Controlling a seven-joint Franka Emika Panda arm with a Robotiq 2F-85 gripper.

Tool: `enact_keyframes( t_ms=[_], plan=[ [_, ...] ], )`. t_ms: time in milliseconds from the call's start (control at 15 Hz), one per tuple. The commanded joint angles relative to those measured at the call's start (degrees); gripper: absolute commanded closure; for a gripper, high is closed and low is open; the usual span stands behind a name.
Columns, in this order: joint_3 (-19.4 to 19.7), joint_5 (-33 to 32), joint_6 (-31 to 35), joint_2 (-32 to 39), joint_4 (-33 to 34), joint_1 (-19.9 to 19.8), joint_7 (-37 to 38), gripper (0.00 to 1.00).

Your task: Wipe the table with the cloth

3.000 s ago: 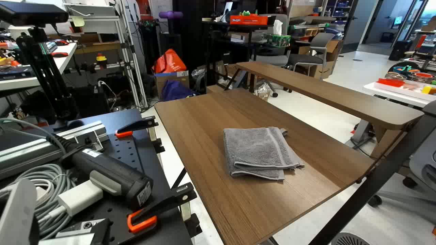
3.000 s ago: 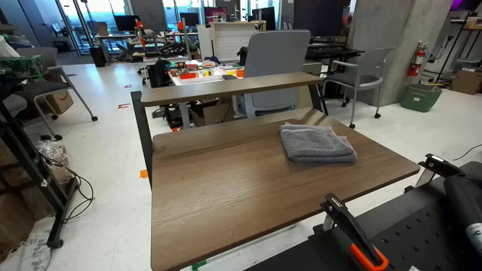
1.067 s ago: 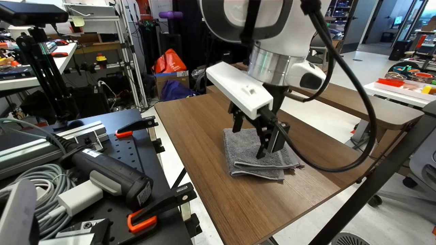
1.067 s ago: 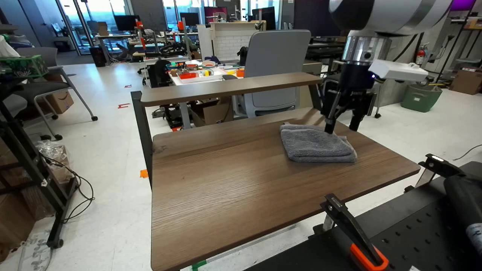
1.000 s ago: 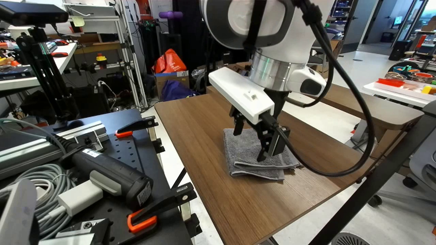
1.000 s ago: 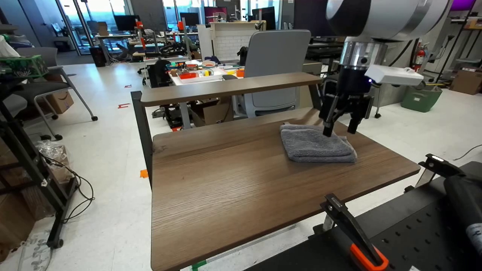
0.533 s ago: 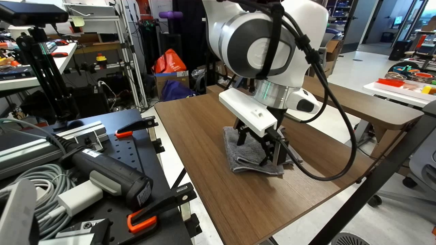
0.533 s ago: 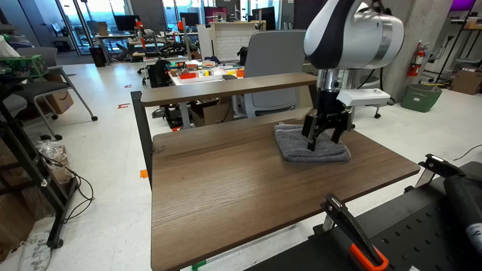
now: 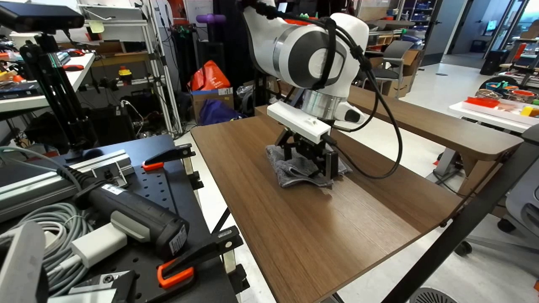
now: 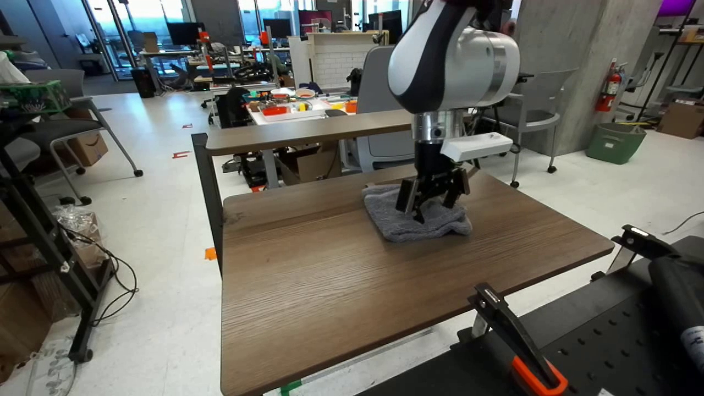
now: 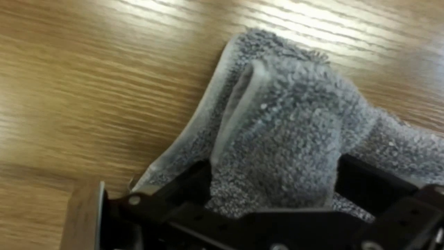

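The table (image 9: pixel 248 168) has a dark brown wood-grain top and also fills the background of the wrist view (image 11: pixel 104 104). The grey folded cloth (image 9: pixel 288 176) lies on it, wrinkled, in both exterior views (image 10: pixel 388 220). My gripper (image 10: pixel 434 212) points down onto the cloth. In the wrist view the cloth (image 11: pixel 284 104) bulges up between the two black fingers of the gripper (image 11: pixel 276 159) and fills the gap. The gripper is open around this thick fold. Other parts of the cloth spread on the tabletop outside the fingers. The fingertips are partly hidden by cloth.
A narrower raised brown shelf (image 9: pixel 446 130) runs along one long side of the table. Opposite is a black bench (image 9: pixel 156 189) with orange-tipped clamps (image 9: pixel 202 256), a black handheld device (image 9: pixel 130 210) and cables. A grey chair (image 10: pixel 379 71) stands behind the shelf.
The arm came into view, lowered onto the cloth, and the fingers stayed open. The cloth bunched up and slid with the gripper, leftward in both exterior views.
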State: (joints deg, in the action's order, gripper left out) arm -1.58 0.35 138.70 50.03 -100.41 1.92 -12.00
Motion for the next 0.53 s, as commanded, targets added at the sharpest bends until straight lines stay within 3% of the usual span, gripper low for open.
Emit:
enact_keyframes(
  t_ms=[0,467],
  plan=[
    [-1.2,-3.5,-5.1,5.4,7.6,3.5,1.8,0.0],
    [-2.9,-6.8,-12.3,9.5,15.9,8.6,0.7,0.0]
  ],
)
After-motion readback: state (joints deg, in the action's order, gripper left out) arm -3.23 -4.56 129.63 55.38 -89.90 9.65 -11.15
